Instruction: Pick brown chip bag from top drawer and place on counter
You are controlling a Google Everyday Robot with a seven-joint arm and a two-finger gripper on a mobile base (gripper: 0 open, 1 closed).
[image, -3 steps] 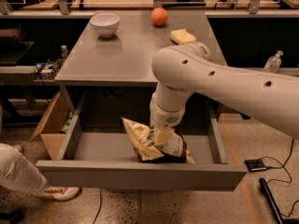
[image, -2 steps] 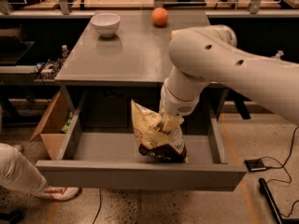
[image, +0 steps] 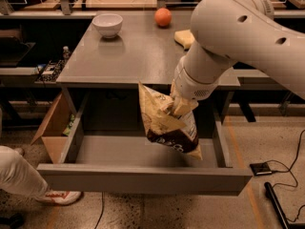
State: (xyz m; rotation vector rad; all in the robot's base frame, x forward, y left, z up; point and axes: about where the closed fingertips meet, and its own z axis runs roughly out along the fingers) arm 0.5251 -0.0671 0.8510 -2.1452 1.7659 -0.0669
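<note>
Chip bag (image: 164, 128): hanging in the air over the open drawer (image: 143, 178), clear of its floor, just below the counter (image: 128, 56) edge.
Hand (image: 180, 106): pinching the bag's upper part.
Progress: the lift out of the drawer is looking done; raising and setting down on the counter are remaining.

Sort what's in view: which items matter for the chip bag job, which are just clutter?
Job:
- brown chip bag, hanging in the air over the drawer
- end effector, shut on the bag's upper part
- top drawer, open
- counter

Lying about:
- white bowl, orange and yellow sponge on the counter
- cardboard box, left of the drawer
</note>
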